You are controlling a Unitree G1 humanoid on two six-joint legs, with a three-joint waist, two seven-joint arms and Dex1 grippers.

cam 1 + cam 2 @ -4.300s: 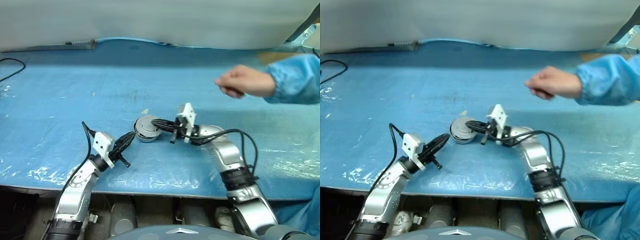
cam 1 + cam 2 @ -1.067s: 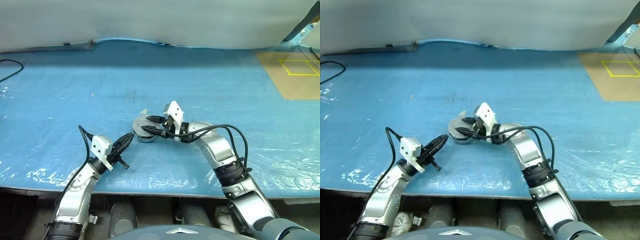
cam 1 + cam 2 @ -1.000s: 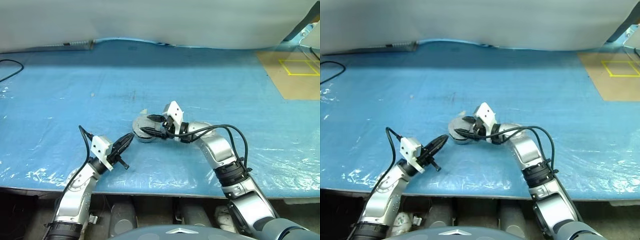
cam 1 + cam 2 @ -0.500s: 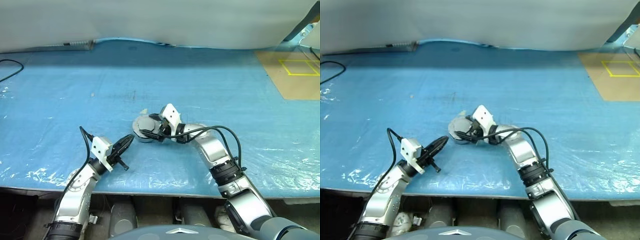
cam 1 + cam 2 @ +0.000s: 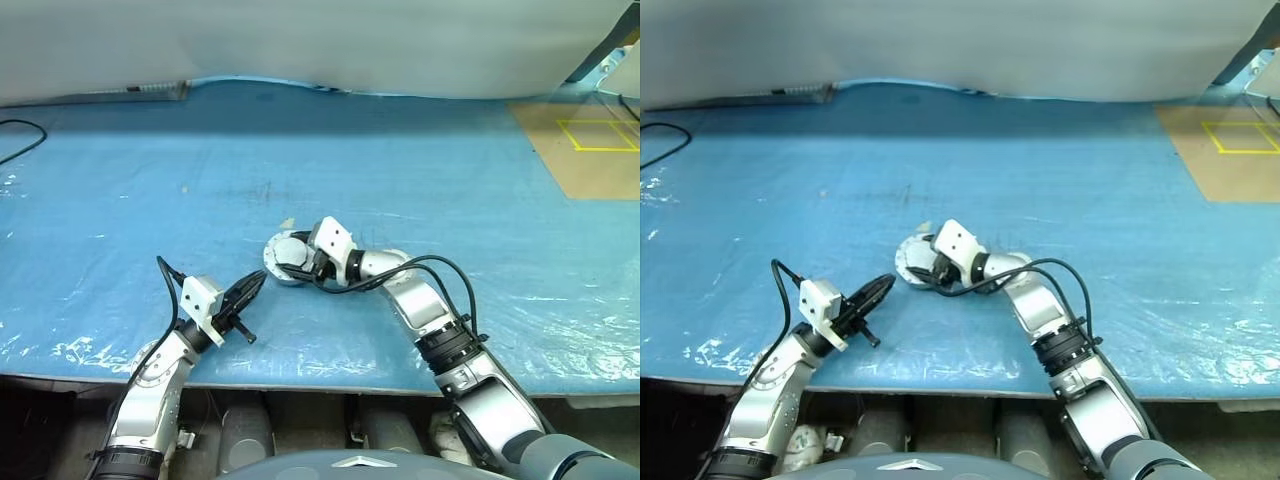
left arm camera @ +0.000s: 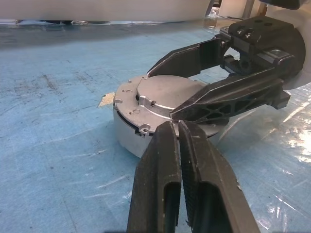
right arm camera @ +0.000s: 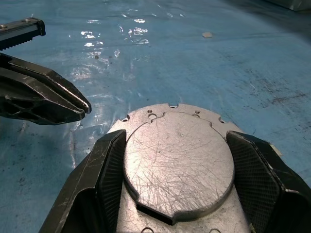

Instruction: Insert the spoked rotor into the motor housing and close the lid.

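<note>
You've got the housing sitting just left of center in the head view, on the blue mat, w/ the lid already seated flat on top; scratched grey disc, notched edge, small holes round the rim. Rotor can't be seen, so can't tell you where it is. Your right gripper comes in from the right of the frame and straddles the housing: in its wrist view one finger lies along one side of the lid and the other along the opposite side, spread wide, close against the rim, but whether they actually press it I can't tell. Your left gripper sits lower left of the housing, fingers pressed together w/ nothing between them, tips aimed at the housing and stopping just short of its wall; left wrist view shows those clenched fingers in the foreground w/ the housing right behind. A small pale scrap lies on the mat just short of the housing's base on the far side. Black cable at the far left edge; brown board w/ yellow tape at upper right.
</note>
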